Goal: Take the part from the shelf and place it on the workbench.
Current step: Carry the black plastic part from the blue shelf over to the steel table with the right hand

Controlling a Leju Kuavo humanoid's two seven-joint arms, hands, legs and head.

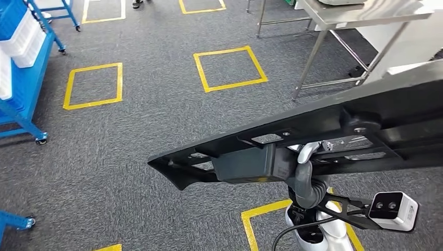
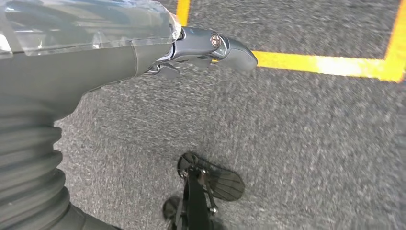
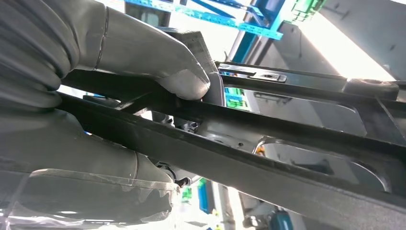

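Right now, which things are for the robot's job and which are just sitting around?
For the job:
long black part
right hand gripping it
steel workbench
blue shelf

Just there:
yellow floor squares
grey carpet
left hand, holding nothing

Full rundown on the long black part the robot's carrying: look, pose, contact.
The black part is a long, flat, matte frame, plastic by the look of it, with parallel rails, cut-out windows, a boxy block near its middle and a round boss toward its far end. It is carried off the floor, tilted, tapering to a point on the robot's left and running out of the head view on the right. The right robot hand grips it from beneath, thumb pressed on a rail. Nothing else touches it.
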